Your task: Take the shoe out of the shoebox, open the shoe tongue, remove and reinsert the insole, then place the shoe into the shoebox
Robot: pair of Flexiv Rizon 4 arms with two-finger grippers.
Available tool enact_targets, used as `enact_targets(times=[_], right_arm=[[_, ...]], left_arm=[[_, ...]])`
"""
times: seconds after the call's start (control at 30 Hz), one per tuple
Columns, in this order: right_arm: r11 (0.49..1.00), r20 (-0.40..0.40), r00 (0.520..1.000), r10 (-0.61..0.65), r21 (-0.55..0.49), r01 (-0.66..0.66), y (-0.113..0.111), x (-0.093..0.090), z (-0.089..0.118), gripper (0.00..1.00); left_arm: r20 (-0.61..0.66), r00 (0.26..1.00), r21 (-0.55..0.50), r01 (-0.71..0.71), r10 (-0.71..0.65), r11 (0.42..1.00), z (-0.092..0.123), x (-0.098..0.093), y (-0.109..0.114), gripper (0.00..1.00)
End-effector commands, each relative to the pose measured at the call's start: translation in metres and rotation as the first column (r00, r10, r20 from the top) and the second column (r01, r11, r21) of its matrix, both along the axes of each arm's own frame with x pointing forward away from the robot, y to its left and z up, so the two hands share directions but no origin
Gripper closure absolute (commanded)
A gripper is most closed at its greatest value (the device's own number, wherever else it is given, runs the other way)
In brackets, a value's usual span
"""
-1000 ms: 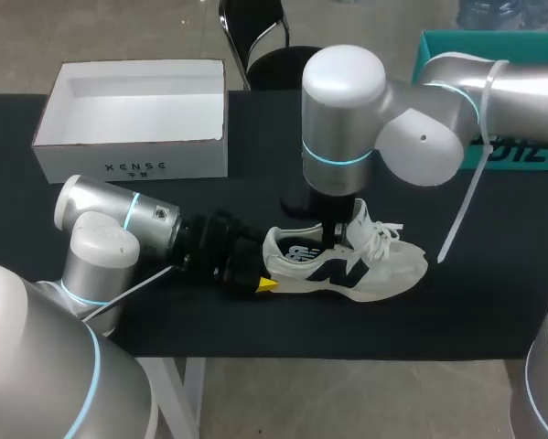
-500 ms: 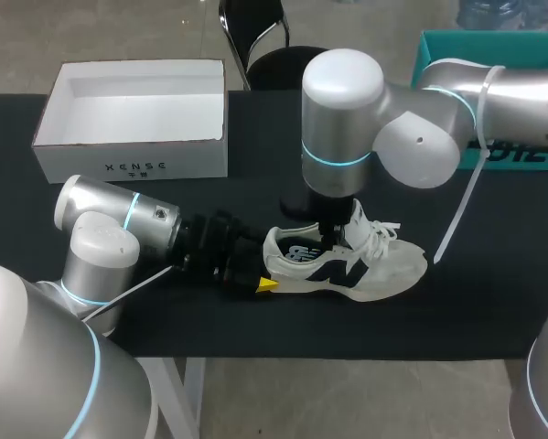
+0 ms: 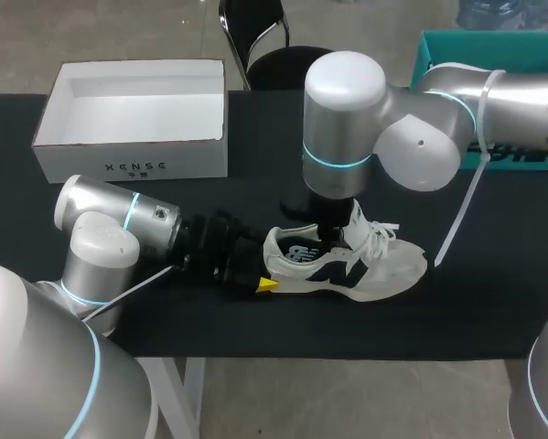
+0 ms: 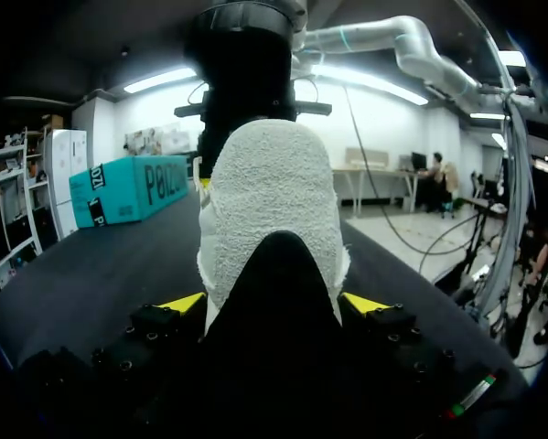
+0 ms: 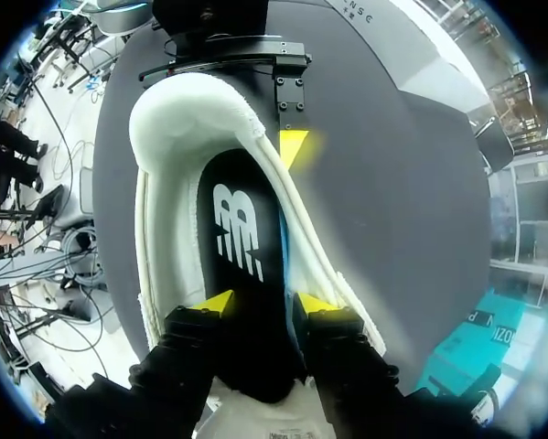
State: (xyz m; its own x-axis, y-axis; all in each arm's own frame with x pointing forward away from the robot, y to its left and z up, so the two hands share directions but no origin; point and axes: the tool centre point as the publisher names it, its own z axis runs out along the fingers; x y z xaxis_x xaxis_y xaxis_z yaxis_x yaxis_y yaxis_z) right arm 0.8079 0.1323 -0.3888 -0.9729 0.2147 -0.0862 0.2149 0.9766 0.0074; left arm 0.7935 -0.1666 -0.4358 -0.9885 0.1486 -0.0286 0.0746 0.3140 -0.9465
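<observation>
A white low shoe (image 3: 383, 270) with white laces and a dark logo on its side stood on its sole on the black table (image 3: 493, 311), well apart from the shoebox (image 3: 132, 119). Its heel was nubbly, towel-like fabric around a smooth black tab. The left gripper (image 4: 274, 306) clamped that heel from both sides. Inside the shoe lay a smooth black insole (image 5: 241, 247) printed with a white striped logo. The right gripper (image 5: 260, 306) reached down into the shoe's opening, its fingers held apart over the insole, apparently resting on it rather than pinching it. The shoebox was an open-topped white cardboard rectangle with small dark lettering on its front wall.
</observation>
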Motion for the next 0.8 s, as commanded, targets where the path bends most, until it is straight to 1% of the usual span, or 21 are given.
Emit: enact_targets(times=[0.03, 0.33, 0.4, 0.43, 0.47, 0.5, 0.53, 0.57, 0.67, 0.8], right_arm=[[1.000, -0.008, 1.000, -0.002, 0.006, 0.002, 0.003, 0.001, -0.012, 0.59], [0.999, -0.039, 0.999, -0.007, 0.033, 0.008, 0.012, 0.001, -0.031, 0.57], [0.999, -0.053, 0.999, -0.008, 0.038, 0.010, 0.013, -0.001, -0.038, 0.58], [0.999, -0.058, 0.998, -0.008, 0.040, 0.010, 0.013, -0.001, -0.041, 0.62], [0.999, -0.062, 0.998, -0.006, 0.041, 0.008, 0.013, -0.002, -0.043, 0.70], [0.999, -0.065, 0.998, -0.007, 0.040, 0.010, 0.013, -0.002, -0.046, 0.81], [0.999, -0.068, 0.998, -0.008, 0.042, 0.011, 0.013, -0.003, -0.047, 0.96], [0.999, -0.069, 0.998, -0.009, 0.043, 0.012, 0.012, -0.003, -0.047, 1.00], [0.999, -0.069, 0.998, -0.011, 0.046, 0.015, 0.011, -0.003, -0.046, 1.00], [0.998, -0.042, 0.999, -0.026, 0.053, 0.028, 0.007, -0.003, -0.036, 1.00]], left_arm=[[0.002, 1.000, 0.001, -0.002, 0.002, 1.000, -0.003, 0.000, -0.002, 1.00], [0.002, 1.000, 0.001, -0.002, 0.002, 1.000, -0.003, 0.000, -0.002, 1.00], [0.002, 1.000, 0.001, -0.002, 0.002, 1.000, -0.003, 0.000, -0.002, 1.00], [0.002, 1.000, 0.001, -0.002, 0.002, 1.000, -0.003, 0.000, -0.002, 1.00], [0.002, 1.000, 0.001, -0.002, 0.002, 1.000, -0.003, 0.000, -0.002, 1.00], [0.002, 1.000, 0.001, -0.002, 0.002, 1.000, -0.003, 0.000, -0.002, 1.00], [0.002, 1.000, 0.001, -0.002, 0.002, 1.000, -0.003, 0.000, -0.002, 1.00], [0.002, 1.000, 0.001, -0.002, 0.002, 1.000, -0.003, 0.000, -0.002, 1.00], [0.002, 1.000, 0.001, -0.002, 0.002, 1.000, -0.003, 0.000, -0.002, 1.00], [0.002, 1.000, 0.001, -0.002, 0.002, 1.000, -0.003, 0.000, -0.002, 1.00]])
